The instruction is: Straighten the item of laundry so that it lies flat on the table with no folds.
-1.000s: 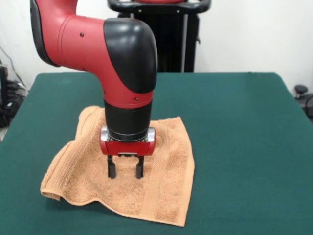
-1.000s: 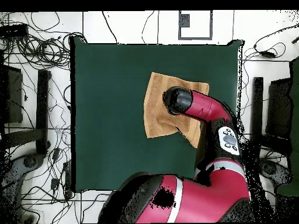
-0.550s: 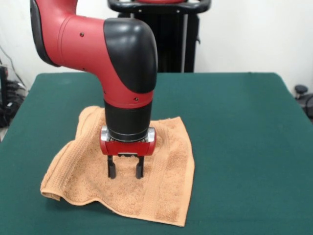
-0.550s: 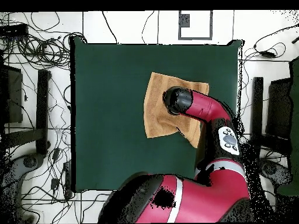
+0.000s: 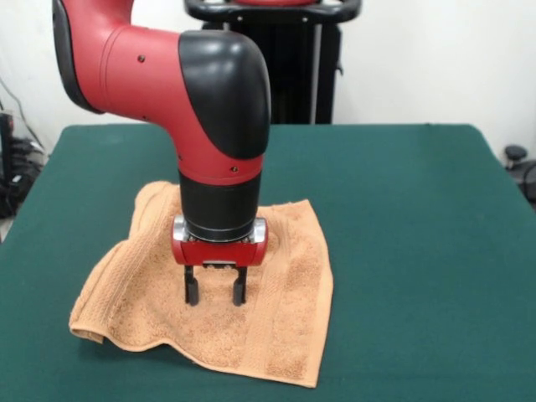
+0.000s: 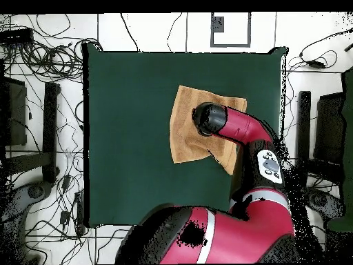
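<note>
Front view shows almost nothing altered over the last second: the arm has held its pose, with only the faintest sideways drift of its elbow, and the pincer still hangs straight down over the middle of the towel, its two dark fingers apart with a clear gap between them and nothing held. The tips look to be at or just above the cloth, though contact cannot be told for sure. The towel lies on the green bench, toward the near left part of it in this view, and has not shifted. It is mostly spread, but its left corner is rolled under and its near edge looks lifted and wavy, so the job is not finished. From overhead the arm covers much of the towel, which sits right of the bench's centre. The pause suggests a grasp is about to be made, or one just released.
</note>
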